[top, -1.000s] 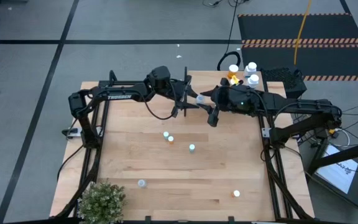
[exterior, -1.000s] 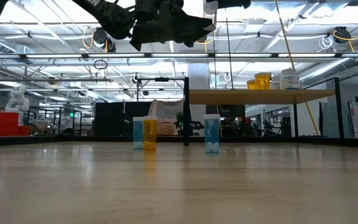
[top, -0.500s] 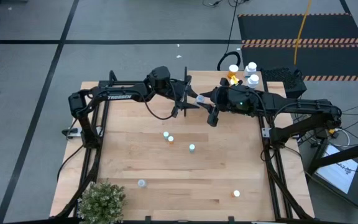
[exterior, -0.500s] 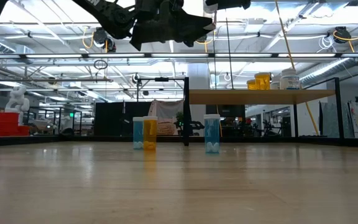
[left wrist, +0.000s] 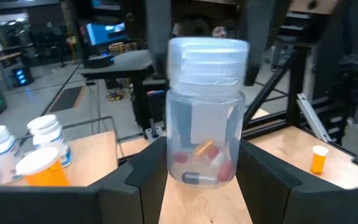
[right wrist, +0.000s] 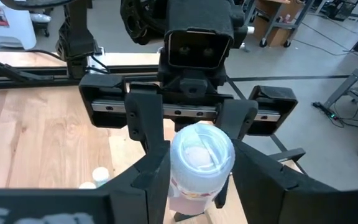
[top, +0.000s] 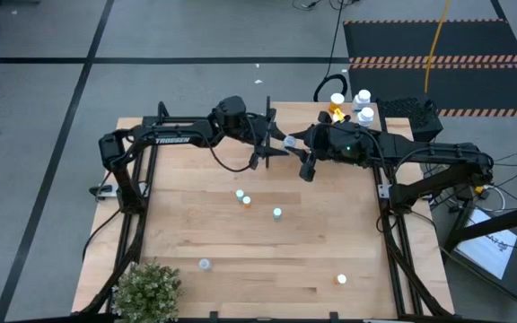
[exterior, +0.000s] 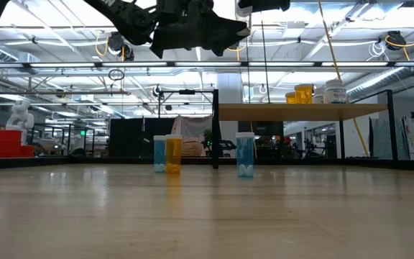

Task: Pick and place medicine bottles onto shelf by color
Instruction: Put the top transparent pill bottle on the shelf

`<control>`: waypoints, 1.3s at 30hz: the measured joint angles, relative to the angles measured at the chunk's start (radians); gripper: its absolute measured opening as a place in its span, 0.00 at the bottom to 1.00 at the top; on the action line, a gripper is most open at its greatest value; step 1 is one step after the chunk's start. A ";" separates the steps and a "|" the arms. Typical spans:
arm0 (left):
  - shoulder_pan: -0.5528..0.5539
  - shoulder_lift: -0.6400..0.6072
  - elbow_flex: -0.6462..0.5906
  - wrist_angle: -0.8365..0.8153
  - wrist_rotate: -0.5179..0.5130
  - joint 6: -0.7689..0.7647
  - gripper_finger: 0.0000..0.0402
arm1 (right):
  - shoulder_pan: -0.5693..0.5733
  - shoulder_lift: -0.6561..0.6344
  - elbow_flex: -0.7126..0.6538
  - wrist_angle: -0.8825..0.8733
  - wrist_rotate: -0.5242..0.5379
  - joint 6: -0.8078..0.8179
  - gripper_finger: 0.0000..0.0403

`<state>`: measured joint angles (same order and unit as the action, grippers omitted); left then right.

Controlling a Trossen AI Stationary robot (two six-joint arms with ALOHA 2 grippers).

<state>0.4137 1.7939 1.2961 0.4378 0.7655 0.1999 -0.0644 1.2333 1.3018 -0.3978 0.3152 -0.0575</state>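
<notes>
Clear bottle gripped between both pincers, left and right.

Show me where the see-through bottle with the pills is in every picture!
High view: clear bottle, mid-air between the left gripper and the right gripper.
Low view: top edge, right of middle, only partly showing.
Left wrist view: centre, between that arm's fingers.
Right wrist view: bottom centre, cap towards us.
Shared landmark: the shelf, with bottles standing on it.
</notes>
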 joint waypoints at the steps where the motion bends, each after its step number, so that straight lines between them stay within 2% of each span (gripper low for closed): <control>1: 0.000 0.000 0.000 -0.001 -0.019 -0.009 0.45 | 0.000 -0.002 0.000 -0.001 0.000 -0.001 0.37; 4: 0.005 0.000 0.000 -0.002 -0.032 -0.034 0.52 | 0.000 -0.003 0.000 -0.006 0.003 -0.003 0.37; 13: 0.024 -0.002 0.000 -0.040 -0.074 -0.051 0.83 | -0.012 -0.039 -0.001 -0.016 -0.006 -0.004 0.37; 17: 0.042 -0.002 0.000 -0.055 -0.073 -0.052 0.90 | -0.038 -0.054 -0.001 -0.028 -0.005 -0.009 0.37; 28: 0.088 -0.033 -0.002 -0.122 -0.078 -0.073 0.92 | -0.201 -0.062 0.000 -0.088 0.076 -0.018 0.37; 39: 0.065 -0.141 0.000 -0.287 -0.346 0.020 0.92 | -0.417 0.009 0.000 0.013 0.079 0.043 0.37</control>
<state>0.4789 1.6531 1.2957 0.1509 0.4192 0.2197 -0.4815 1.2427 1.3018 -0.3847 0.3941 -0.0148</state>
